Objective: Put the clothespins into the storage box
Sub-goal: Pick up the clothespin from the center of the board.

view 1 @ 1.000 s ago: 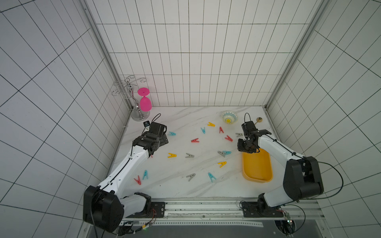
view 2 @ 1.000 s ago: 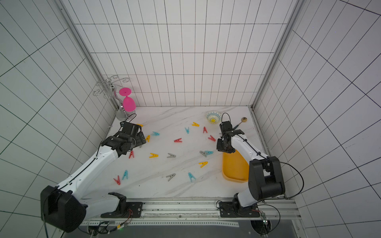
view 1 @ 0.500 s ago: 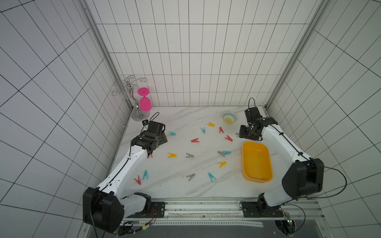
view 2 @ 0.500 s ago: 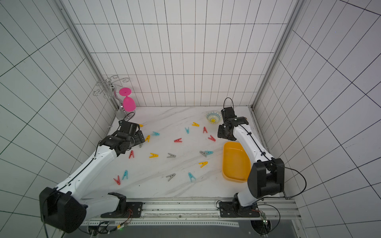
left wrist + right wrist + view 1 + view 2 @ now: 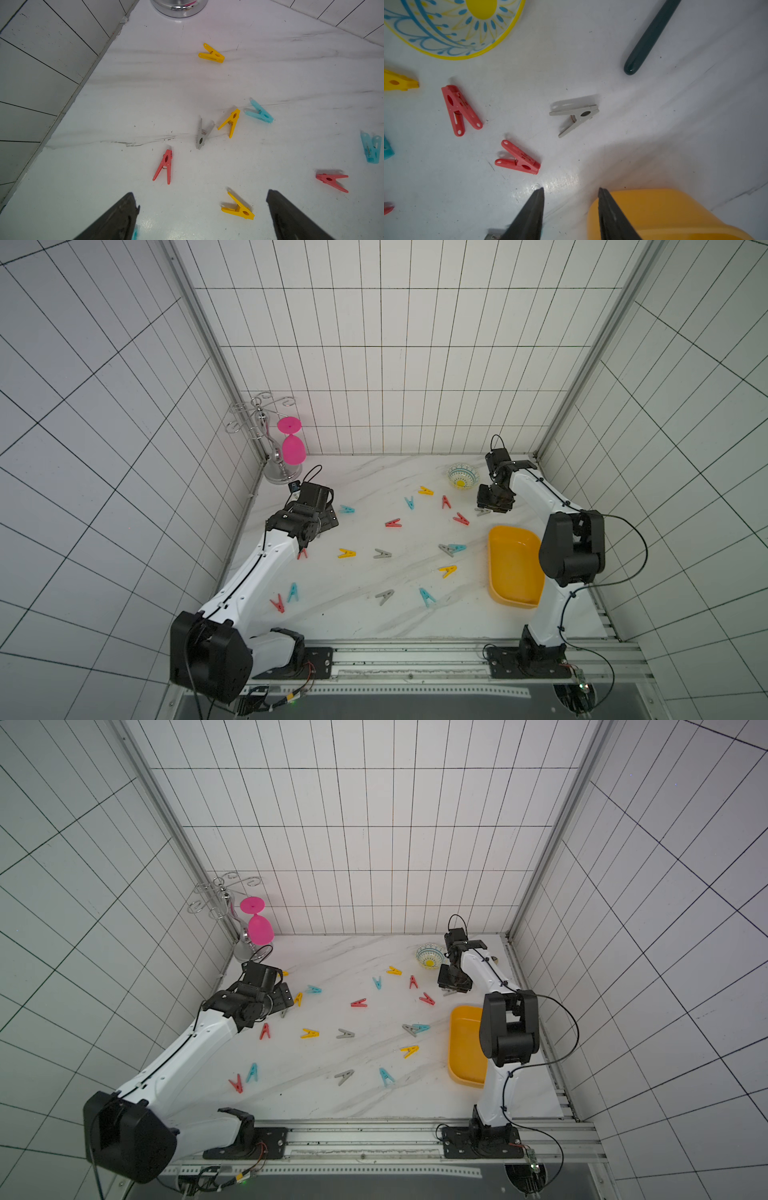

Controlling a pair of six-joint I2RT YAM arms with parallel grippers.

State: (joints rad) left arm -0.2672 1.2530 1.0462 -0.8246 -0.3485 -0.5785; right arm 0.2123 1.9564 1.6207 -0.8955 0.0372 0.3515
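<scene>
The right pincer (image 5: 570, 190) is partly spread with nothing between its black fingers (image 5: 529, 216). It hangs over the white marbled bench (image 5: 695, 124) at the far end of the storage box (image 5: 664, 209), a shallow yellow-orange plastic tray with rounded corners. The right wrist view shows a grey plastic A-shaped clothespin (image 5: 576, 115) flat on the bench just ahead of the tips, apart from them; in both top views the pincer covers most of it and only one end shows. The same wrist view has two red plastic clothespins (image 5: 517, 159) beside the grey one, a round patterned bowl with yellow centre (image 5: 452, 44), and a dark green rounded rod (image 5: 648, 39), which the right arm largely hides in the top views. Only the top views give the whole storage box (image 5: 513, 572), on the bench's right side by the right arm, with the scattered coloured clothespins (image 5: 347, 553) all on the bench outside it. The left pincer (image 5: 201, 197) is spread wide and holds nothing. A yellow plastic clothespin (image 5: 238, 207) shows in the gap between its fingers, lying on the bench and not gripped. The left wrist view shows a second grey clothespin (image 5: 203, 133) and a second yellow clothespin (image 5: 230, 122) side by side; in a top view that yellow one (image 5: 298, 999) sits just beside the pincer. The wrist view catches only the base of the chrome stand (image 5: 178, 8); the top views show the stand with an upside-down pink goblet (image 5: 293, 448) hung on it.
</scene>
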